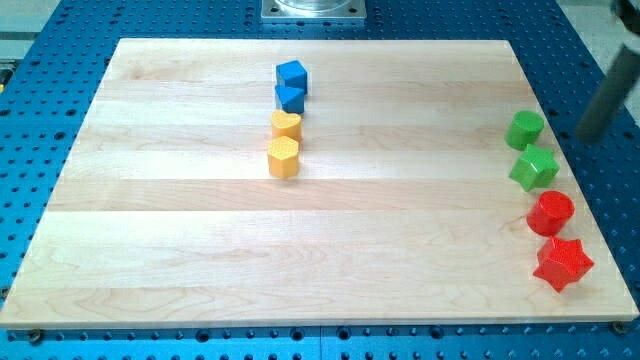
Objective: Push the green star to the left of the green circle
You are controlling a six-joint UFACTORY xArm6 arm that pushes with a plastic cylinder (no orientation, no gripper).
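Eight blocks sit on the wooden desk [150, 250]: two blue, two yellow, two red, plus green circle [524, 129] and green star [534, 168], my tip [586, 134] beside the circle, my gripper in view at the right edge.

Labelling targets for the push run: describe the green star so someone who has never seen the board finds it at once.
Start at the wooden board and go to its edge on the view's right, where four blocks run top to bottom. The green star is second from the top, just below the green circle and above the red cylinder. It is the green one with points, not round. My tip is right of the circle.
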